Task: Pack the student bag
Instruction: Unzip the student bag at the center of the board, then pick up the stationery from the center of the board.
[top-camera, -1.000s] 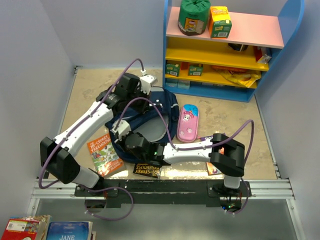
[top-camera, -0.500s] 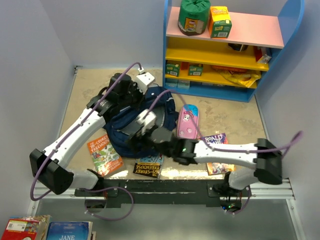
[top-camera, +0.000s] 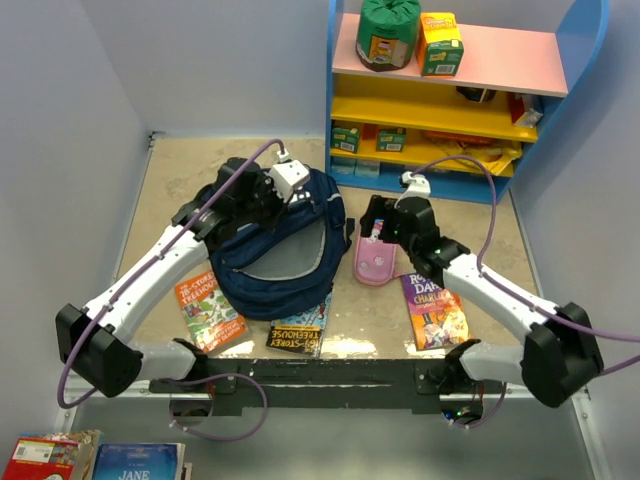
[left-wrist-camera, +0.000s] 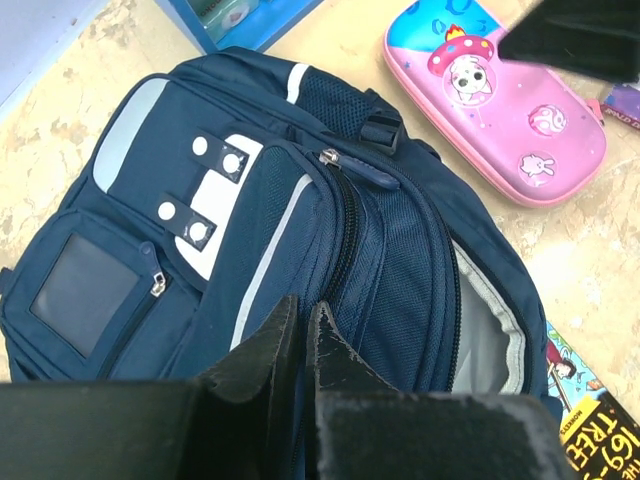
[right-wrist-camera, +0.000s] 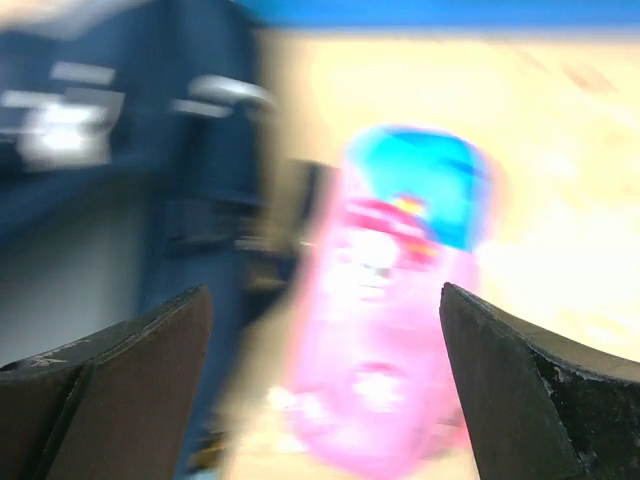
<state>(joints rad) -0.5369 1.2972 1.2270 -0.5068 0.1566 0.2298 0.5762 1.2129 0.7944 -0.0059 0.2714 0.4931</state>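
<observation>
The student bag (top-camera: 275, 262) is a navy backpack lying mid-floor with its main opening gaping, so the grey lining (top-camera: 290, 262) shows. At the bag's far top edge my left gripper (top-camera: 284, 188) is shut, pinching the fabric. In the left wrist view its fingertips (left-wrist-camera: 303, 315) are pressed together on the navy cloth (left-wrist-camera: 390, 260) beside the front pocket zip. My right gripper (top-camera: 380, 222) stands open above the far end of the pink pencil case (top-camera: 376, 262), which lies just right of the bag. The right wrist view is blurred, and between the wide jaws (right-wrist-camera: 325, 290) it shows the pencil case (right-wrist-camera: 390, 300) beside the bag (right-wrist-camera: 120, 200).
A blue, yellow and pink shelf unit (top-camera: 450, 100) stands at the back right with boxes and a green pack (top-camera: 388, 33). Books lie on the floor: an orange one (top-camera: 208, 310), a black one (top-camera: 298, 336) and a purple one (top-camera: 433, 310). Walls close in left and right.
My right arm swung from the bag's near side to the right and its gripper opened over the pencil case. The left gripper stayed almost in place on the bag, whose opening now gapes.
</observation>
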